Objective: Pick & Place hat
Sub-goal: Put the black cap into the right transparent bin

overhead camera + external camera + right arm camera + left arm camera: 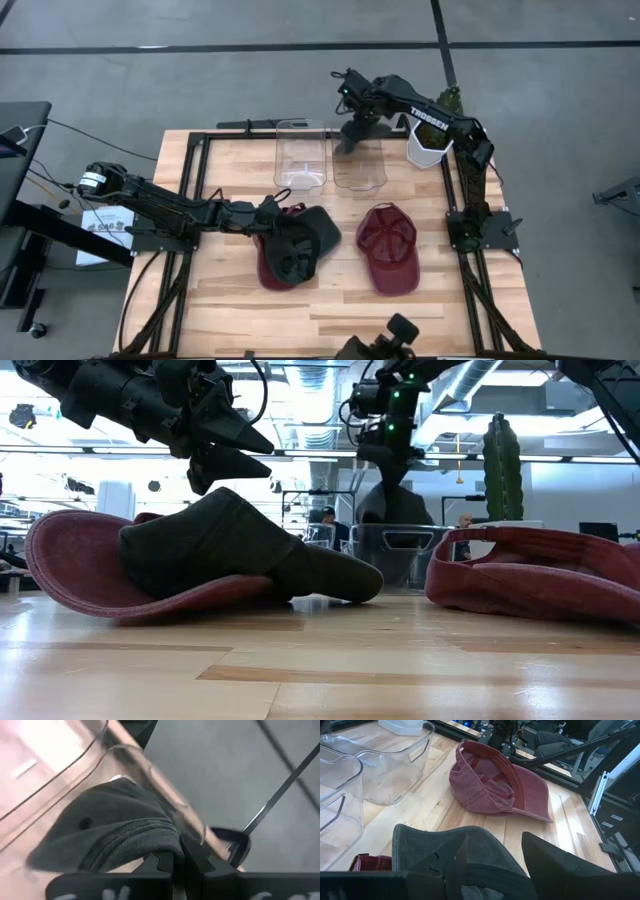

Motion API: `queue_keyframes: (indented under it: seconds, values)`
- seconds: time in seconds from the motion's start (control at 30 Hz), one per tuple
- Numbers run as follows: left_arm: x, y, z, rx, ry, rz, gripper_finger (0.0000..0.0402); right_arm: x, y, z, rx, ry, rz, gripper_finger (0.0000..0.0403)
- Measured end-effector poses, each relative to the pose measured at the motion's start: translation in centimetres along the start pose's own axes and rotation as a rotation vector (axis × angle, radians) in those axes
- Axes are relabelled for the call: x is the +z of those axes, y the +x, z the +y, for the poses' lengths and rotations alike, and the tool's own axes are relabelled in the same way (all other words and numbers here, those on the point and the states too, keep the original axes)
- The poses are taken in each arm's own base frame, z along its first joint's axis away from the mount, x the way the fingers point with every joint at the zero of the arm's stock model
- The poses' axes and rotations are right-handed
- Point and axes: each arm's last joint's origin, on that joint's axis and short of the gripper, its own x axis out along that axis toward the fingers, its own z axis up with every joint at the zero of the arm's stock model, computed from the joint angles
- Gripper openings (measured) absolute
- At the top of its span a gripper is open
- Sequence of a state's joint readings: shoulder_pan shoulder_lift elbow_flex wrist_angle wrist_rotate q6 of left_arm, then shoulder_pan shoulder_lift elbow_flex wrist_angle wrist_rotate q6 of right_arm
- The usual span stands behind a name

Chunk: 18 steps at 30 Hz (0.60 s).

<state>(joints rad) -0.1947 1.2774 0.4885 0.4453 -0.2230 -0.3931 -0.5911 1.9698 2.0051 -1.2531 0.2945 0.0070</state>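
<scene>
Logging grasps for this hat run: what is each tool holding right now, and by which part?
The right tool is shut on a grey hat's fabric edge, over the clear bin. The left tool is open above the dark hat, holding nothing.

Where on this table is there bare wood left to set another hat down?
Bare wood runs along the front edge of the table, below both hats, and at the far left corner beside the clear bins. Crowded: the middle, with the dark hat on a red one, and the red hat alongside.
</scene>
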Motion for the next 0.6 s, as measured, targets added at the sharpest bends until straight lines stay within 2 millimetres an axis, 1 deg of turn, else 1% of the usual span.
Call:
queue_keyframes:
  seconds: [0.23, 0.37, 0.47, 0.53, 0.6]
  values:
    - [0.0, 0.0, 0.0, 0.0, 0.0, -0.001, 0.0186, -0.5, -3.0, 0.1, 0.111, 0.046, 0.053, 0.0003]
    - [0.0, 0.0, 0.0, 0.0, 0.0, -0.001, 0.0186, -0.6, -3.9, 1.3, 0.199, 0.026, 0.055, 0.0003]
    - [0.0, 0.0, 0.0, 0.0, 0.0, -0.001, 0.0186, -0.6, -4.0, 1.9, 0.238, 0.009, 0.054, 0.0003]
    - [0.0, 0.0, 0.0, 0.0, 0.0, -0.001, 0.0186, -0.3, -3.5, 2.5, 0.241, -0.004, 0.058, 0.0003]
    - [0.0, 0.0, 0.0, 0.0, 0.0, -0.001, 0.0186, -0.1, -2.4, 2.9, 0.238, -0.01, 0.089, 0.0003]
